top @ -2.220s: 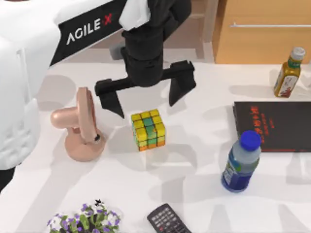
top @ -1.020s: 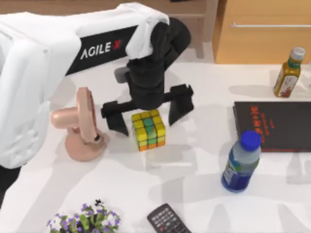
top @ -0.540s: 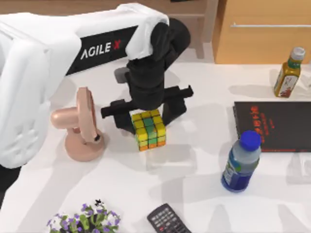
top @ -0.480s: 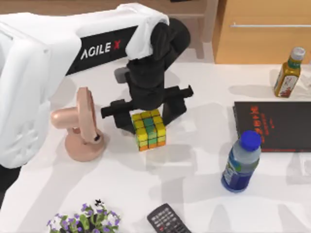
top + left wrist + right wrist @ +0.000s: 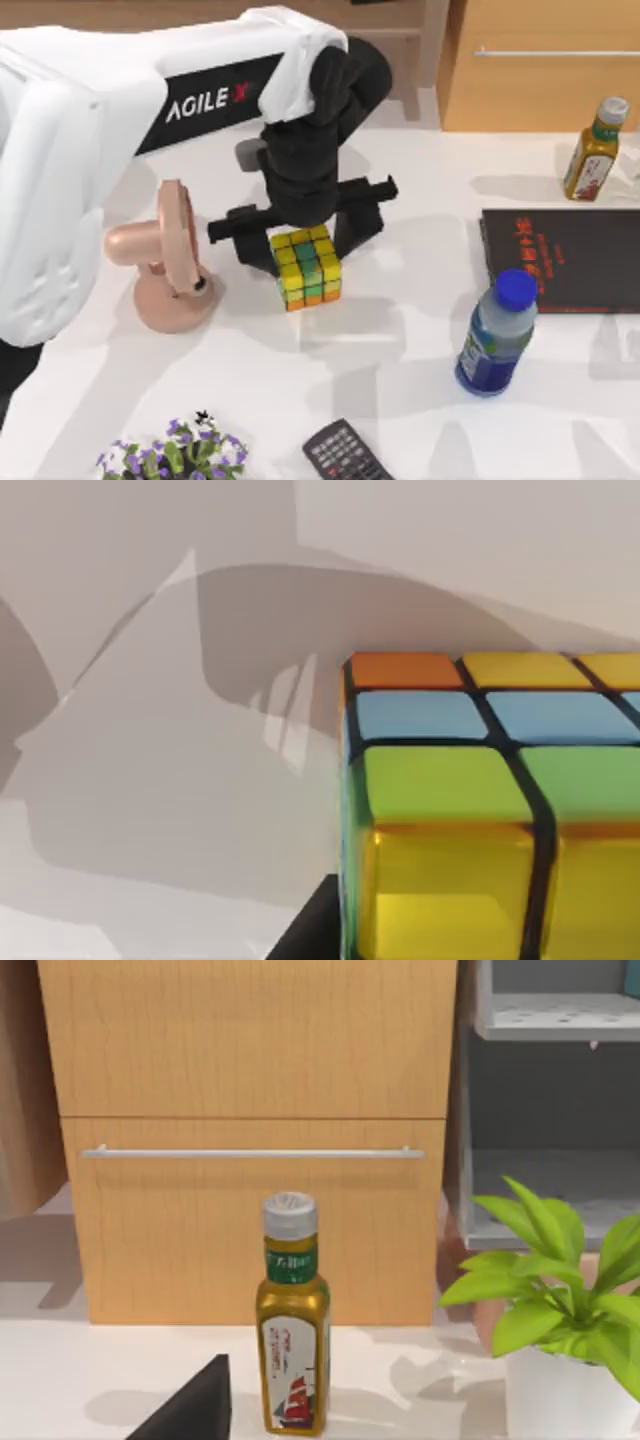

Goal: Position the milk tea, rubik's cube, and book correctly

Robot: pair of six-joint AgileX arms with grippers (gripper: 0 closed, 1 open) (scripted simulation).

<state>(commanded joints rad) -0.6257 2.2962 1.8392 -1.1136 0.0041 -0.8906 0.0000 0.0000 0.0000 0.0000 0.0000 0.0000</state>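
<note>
My left gripper (image 5: 298,228) clamps its black fingers against the small yellow-green-orange rubik's cube (image 5: 305,265) on the white table (image 5: 400,340).

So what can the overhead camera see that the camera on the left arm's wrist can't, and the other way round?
Overhead alone: the left claw closed around the small multicoloured rubik's cube, the pink fan, the flat black book with red characters, the blue-capped bottle, the olive-yellow white-capped bottle, the black remote. Left wrist alone: the cube's blue squares up close. Both: the cube and the white table.
</note>
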